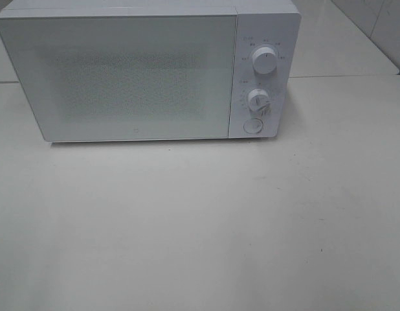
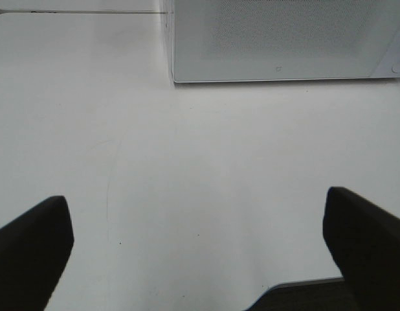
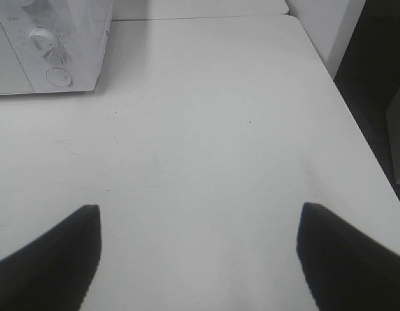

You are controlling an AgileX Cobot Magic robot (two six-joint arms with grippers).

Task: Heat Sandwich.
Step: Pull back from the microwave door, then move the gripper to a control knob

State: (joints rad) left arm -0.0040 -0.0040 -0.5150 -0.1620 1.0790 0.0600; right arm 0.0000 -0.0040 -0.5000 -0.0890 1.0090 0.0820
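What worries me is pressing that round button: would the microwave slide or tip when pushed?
Tipping looks unlikely: the microwave is a wide, low box sitting flat on the table. It might slide slightly, since the table looks smooth. The button sits low on the front, which probably favours sliding over tipping.

Microwave [image 1: 122, 71] on table [image 1: 200, 227], far side, left of centre; control panel [image 1: 277, 39] at its right end.
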